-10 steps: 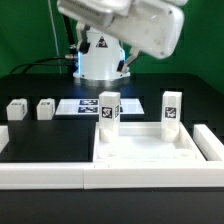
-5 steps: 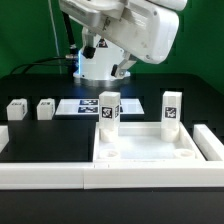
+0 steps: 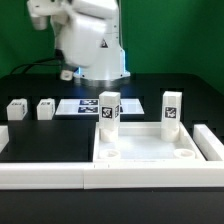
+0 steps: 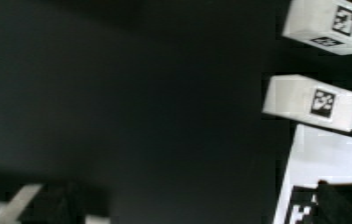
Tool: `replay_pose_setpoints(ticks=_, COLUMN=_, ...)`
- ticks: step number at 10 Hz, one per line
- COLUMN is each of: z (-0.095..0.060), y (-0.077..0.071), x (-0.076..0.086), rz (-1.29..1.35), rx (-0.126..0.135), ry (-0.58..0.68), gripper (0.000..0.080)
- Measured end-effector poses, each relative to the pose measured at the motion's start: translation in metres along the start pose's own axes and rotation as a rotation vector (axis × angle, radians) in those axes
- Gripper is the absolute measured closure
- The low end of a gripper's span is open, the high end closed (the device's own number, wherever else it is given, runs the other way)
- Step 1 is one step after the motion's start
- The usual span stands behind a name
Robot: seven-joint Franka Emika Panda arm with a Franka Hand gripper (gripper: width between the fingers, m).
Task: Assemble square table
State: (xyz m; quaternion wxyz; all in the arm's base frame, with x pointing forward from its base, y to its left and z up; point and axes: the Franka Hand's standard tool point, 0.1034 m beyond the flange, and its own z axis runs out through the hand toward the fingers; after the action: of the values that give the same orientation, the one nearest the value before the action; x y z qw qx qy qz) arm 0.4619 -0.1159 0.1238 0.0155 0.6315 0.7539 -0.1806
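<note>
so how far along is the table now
Done, it seems: first leg and second leg stand upright in the far corners of the square table slab. In hand: nothing; the arm is raised, jaws open and empty. Left: third leg and fourth leg sit loose off the slab by the marker board, and the near sockets look bare.

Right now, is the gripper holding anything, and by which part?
Nothing is held. The loose legs lie free on the tabletop; the other two legs stand in the square table.
</note>
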Motion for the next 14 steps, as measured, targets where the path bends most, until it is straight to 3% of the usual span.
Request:
replay_pose_setpoints(ticks=1, z=0.014, y=-0.011, x=-0.010, rz=0.085, rx=0.031, ry=0.008, gripper=0.0151)
replay_pose_setpoints(ticks=2, z=0.025, y=-0.016, x=-0.018, rz=0.155, rx=0.042, ry=0.017, gripper=0.0151)
replay_pose_setpoints(ticks=8, z=0.031, y=-0.012, x=-0.013, rz=0.526, rx=0.046, ry=0.039, gripper=0.0151)
replay_pose_setpoints(ticks=9, z=0.044, y=-0.008, x=-0.015, rz=0.687, rx=0.062, ry=0.048, gripper=0.0151)
replay_pose_setpoints(ticks=10, z=0.052, y=-0.007, x=-0.018, rz=0.846, rx=0.050, ry=0.053, gripper=0.0151)
replay_pose_setpoints(ticks=11, z=0.061, y=-0.013, x=-0.019, rz=1.000, rx=0.061, ry=0.054, gripper=0.0151)
replay_pose_setpoints(ticks=13, z=0.070, y=-0.011, x=-0.014, rz=1.275, rx=0.162, ry=0.068, gripper=0.0151)
replay_pose_setpoints(ticks=14, z=0.068, y=-0.007, x=-0.013, rz=1.296, rx=0.146, ry=0.074, gripper=0.0151)
